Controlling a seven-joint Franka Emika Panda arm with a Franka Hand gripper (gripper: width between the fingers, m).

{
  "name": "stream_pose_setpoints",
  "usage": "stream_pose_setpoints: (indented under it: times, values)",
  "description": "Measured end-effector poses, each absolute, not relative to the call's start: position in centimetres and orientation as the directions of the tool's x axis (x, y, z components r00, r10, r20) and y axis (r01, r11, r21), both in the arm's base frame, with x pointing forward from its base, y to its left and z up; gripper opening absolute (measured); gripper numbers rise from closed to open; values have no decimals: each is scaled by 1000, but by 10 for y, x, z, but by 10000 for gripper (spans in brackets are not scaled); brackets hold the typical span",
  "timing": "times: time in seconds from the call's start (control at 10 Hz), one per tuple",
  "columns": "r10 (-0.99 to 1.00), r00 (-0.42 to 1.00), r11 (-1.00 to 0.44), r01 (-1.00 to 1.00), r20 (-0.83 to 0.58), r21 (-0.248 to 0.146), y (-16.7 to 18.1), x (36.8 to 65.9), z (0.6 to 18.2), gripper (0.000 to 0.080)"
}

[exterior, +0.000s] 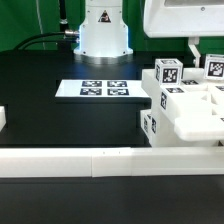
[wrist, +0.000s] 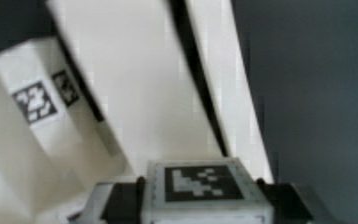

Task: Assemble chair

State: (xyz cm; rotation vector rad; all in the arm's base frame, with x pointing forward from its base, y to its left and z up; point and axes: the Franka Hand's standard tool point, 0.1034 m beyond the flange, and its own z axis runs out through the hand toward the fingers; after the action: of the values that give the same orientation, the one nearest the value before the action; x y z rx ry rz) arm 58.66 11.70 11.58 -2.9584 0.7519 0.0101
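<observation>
One chair (exterior: 185, 105) is what you are working on, and it sits half built at the exterior view's right: chunky white slabs stacked together with tagged square posts rising from them, pressed up against the long low white rail (exterior: 100, 160) that runs across the front; that rail looks meant as a stop, so the parts cannot slide away from you when pushed. In the wrist view you see a tagged white post (wrist: 202, 185) sitting squarely between the two fingers, a dark pad (wrist: 123, 198) tight against each flank; so the gripper (wrist: 202, 192) is pinching that post, jaws drawn in close on it. Gripping it by the sides leaves the tag face clear to the camera, which I judge is deliberate. Beyond it long white slabs and another tagged face (wrist: 48, 95) slant away; whether the held post is already seated among them, you cannot tell from here. Further out, the marker board (exterior: 103, 89) lies flat on the black table (exterior: 40, 75), its right end reaching up to the chair, near the arm's base (exterior: 103, 35).
</observation>
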Motion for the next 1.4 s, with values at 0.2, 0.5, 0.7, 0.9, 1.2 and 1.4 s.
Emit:
stream_pose_setpoints:
  times: [0.2, 0.5, 0.7, 0.9, 1.2, 1.4]
  values:
    - [-585, 810, -806, -586, -39, -81, 118, 587, 116, 284]
    - [-692, 719, -715, -694, -57, -81, 119, 587, 116, 284]
    - [-827, 555, -549, -831, -86, -86, 118, 587, 116, 284]
    - [-936, 332, -323, -942, -114, -93, 119, 584, 115, 284]
    - [-975, 171, -160, -983, -143, -85, 122, 585, 115, 378]
    - [-964, 227, -216, -972, -138, -92, 122, 585, 114, 551]
